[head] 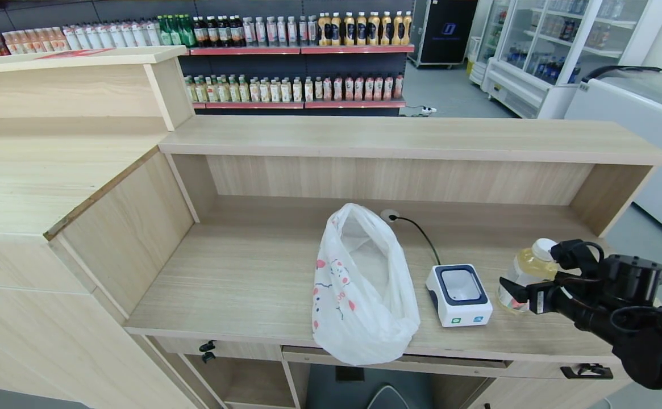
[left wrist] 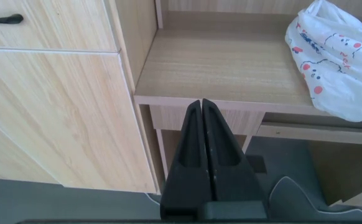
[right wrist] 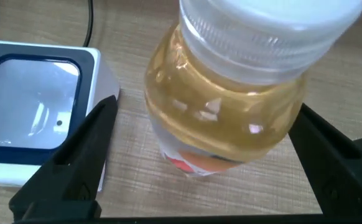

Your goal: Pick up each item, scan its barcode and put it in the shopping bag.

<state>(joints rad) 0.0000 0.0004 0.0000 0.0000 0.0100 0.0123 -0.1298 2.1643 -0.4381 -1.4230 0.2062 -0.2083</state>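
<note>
You've barely begun: the right end effector (right wrist: 206,165) is spread around the bottle (head: 527,271) by the tabletop's (head: 240,284) right edge, not yet clamped, the left end effector (left wrist: 203,134) pressed together; scanning and bagging remain.

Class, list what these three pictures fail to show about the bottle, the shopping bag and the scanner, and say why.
Bottle barcode: right wrist view, label tucked under the bottle's bulge; head view, too small, partly behind the right gripper.
Shopping bag contents: head view, its own folds hide the bottom; left wrist view, cut off by the edge.
Scanner: right wrist view, cut off by the edge.
</note>
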